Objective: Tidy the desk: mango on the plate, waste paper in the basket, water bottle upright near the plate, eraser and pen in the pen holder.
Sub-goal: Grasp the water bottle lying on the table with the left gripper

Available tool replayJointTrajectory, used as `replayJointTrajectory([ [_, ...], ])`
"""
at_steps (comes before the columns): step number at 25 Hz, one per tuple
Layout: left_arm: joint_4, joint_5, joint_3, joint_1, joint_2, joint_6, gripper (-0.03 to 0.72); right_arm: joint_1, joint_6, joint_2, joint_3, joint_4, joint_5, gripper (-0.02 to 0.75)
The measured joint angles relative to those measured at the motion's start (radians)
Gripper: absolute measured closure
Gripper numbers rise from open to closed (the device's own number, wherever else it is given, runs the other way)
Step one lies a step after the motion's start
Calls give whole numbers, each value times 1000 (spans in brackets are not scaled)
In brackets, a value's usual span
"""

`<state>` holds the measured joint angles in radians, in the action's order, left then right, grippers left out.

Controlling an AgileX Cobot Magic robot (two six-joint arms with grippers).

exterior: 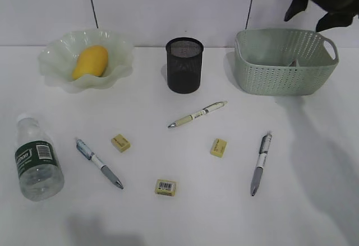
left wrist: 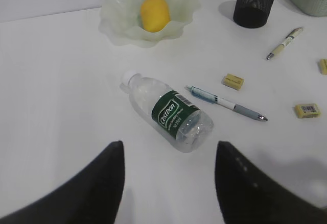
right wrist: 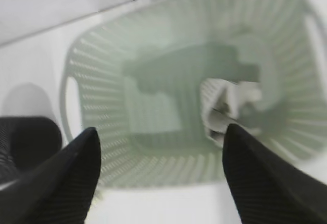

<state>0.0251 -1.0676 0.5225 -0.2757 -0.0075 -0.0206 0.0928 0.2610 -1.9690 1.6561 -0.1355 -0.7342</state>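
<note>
Right hand [right wrist: 161, 175] hangs over the basket [exterior: 263, 78], jaws spread wide and empty. The waste paper [right wrist: 230, 106] lies on the basket floor directly below, so that item looks done; the high position suits a drop from above the rim.

Left hand [left wrist: 168, 183] hovers high over the surface [exterior: 185, 218], jaws parted with nothing between them, lined up on the water bottle [left wrist: 168, 113]. The bottle lies on its side, cap pointing toward the plate [left wrist: 115, 22]; it needs standing up near there.

Mango [exterior: 90, 61] rests in the plate at far left, already placed.

Pen holder [exterior: 184, 65] stands between plate and basket. Three pens and three erasers lie scattered in front of it, well apart, none in the holder yet.

Judgement: bottle is the likely next step for the left hand.
</note>
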Motion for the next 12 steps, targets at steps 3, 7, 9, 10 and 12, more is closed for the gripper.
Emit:
replayJointTrajectory([
  [3,0,0,0,0,0,0,257,0,-2,39,0,42,-53,154],
  [7,0,0,0,0,0,0,259,0,-33,97,0,70,-128,154],
  [9,0,0,0,0,0,0,262,0,-52,127,0,71,-165,154],
  [10,0,0,0,0,0,0,263,0,-63,141,0,72,-186,154],
  [12,0,0,0,0,0,0,265,0,-82,174,0,73,-224,154],
])
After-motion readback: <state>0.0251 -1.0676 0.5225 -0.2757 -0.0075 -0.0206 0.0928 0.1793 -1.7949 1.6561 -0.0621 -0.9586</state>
